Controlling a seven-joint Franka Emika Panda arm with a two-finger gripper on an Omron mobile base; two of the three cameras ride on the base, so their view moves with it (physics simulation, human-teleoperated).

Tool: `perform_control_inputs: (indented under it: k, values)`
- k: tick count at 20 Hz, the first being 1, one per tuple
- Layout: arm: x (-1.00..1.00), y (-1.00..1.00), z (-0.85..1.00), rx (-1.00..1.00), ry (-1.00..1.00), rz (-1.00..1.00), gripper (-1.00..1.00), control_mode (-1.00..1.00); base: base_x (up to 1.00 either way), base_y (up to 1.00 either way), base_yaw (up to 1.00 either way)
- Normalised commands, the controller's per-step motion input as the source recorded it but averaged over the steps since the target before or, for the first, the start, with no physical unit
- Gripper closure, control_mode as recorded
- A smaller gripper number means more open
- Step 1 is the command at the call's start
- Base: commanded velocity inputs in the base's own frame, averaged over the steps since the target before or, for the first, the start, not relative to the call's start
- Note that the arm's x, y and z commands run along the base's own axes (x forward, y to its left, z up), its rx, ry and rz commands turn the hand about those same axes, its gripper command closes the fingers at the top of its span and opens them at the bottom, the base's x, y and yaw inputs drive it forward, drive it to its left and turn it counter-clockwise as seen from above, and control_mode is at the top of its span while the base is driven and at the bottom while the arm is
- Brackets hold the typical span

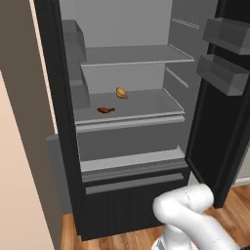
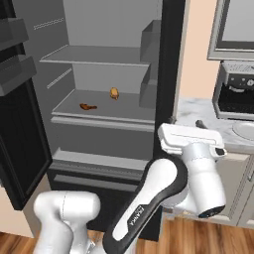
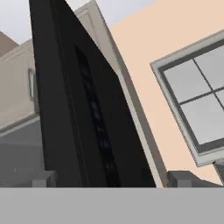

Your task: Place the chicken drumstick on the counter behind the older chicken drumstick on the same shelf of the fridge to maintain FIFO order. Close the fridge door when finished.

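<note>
Item: fingers, two small dark tips set wide apart with nothing between them, empty; in the hand view the fingers rise at the bottom edge, one tip at each side, aimed at a glossy black face of the fridge close in front. Position: raised over the front edge of the marble surface, just beside the outer face of the open right-hand fridge door. Surface: white-and-grey veined, running off to the right of the fingers, carrying a dark coffee machine further back. Fridge: tall, black, both upper doors swung open, grey interior exposed to the left of the fingers; door bins visible on the open door. Shelf: wide, flat, grey with a paler front lip, well apart from the fingers, deeper in and to their left. Contents, front: the older chicken drumstick, thin and dark reddish-brown, lying near the front lip. Contents, rear: the chicken drumstick, plumper and golden-orange, lying behind the older one on the same shelf, apart from it, further from the fingers. Furthest: a grey-framed window on the peach wall beyond the fingers, and beige cabinet fronts past the fridge.
</note>
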Motion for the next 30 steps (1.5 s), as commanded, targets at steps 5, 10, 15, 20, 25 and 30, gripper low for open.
perform_control_inputs:
  k: [5, 10, 15, 20, 25, 30]
  values:
    - [0.78, -0.37, -0.03, 0.0, 0.0, 0.26, -1.0, -1.0, 0.0, 0.0, 0.0]
    - [0.63, -0.07, -0.12, 0.0, 0.0, 0.28, -1.0, -1.0, 0.0, 0.0, 0.0]
    - [0.55, 0.36, -0.05, -0.01, 0.03, 0.09, -1.0, -1.0, 0.0, 0.0, 0.0]
    - [0.24, 0.97, 0.0, -0.06, 0.03, 0.0, -1.0, -1.0, 0.0, 0.0, 0.0]
    - [0.02, 1.0, 0.0, -0.09, 0.0, 0.0, -1.0, -1.0, 0.0, 0.0, 0.0]
    - [0.18, 1.0, 0.09, -0.1, 0.01, -0.04, -1.0, -1.0, 0.0, 0.0, 0.0]
